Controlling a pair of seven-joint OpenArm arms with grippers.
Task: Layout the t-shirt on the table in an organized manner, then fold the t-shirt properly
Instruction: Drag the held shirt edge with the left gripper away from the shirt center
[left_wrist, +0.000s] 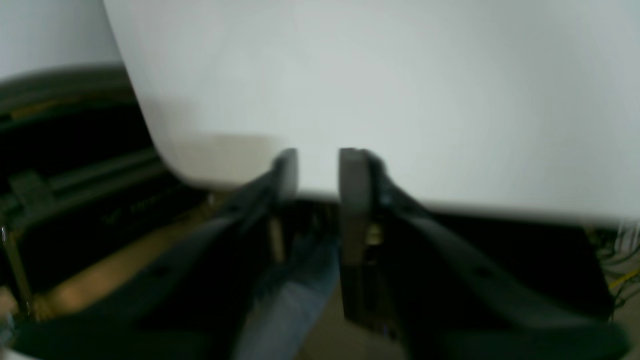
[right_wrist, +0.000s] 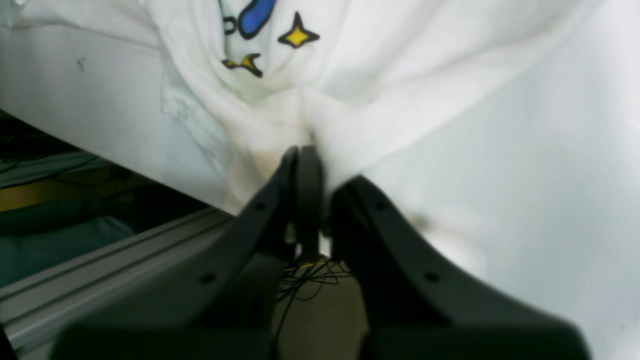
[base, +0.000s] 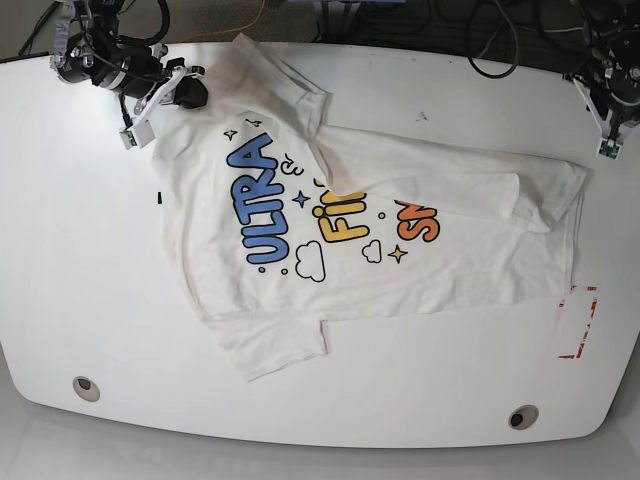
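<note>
Starting at the left of the base view: right gripper (base: 128, 137) clamped tight on a bunched bit of the t-shirt (base: 330, 270) at its far-left corner, cloth pinched between the closed tips and fanning away in folds in the right wrist view (right_wrist: 310, 150). Moving across, shirt lying print-up mid-table (base: 60, 250), long axis running left to right, one sleeve poking toward the near edge, and a folded-over flap draped across the upper half toward the far right, covering part of the lettering. So not flat yet, layout still looks like the step in hand. Over at the far right, left gripper (base: 610, 148) sitting just past the shirt's right end, apart from the cloth; in the left wrist view (left_wrist: 317, 170) tips parted with only bare tabletop between them, holding nothing. Key thing for the next move, probably: that right-hand edge and the flap lying just inboard of the left gripper, much nearer to it than to the right one. Red tape outline (base: 575, 323) nearer the front right, not touching anything.
</note>
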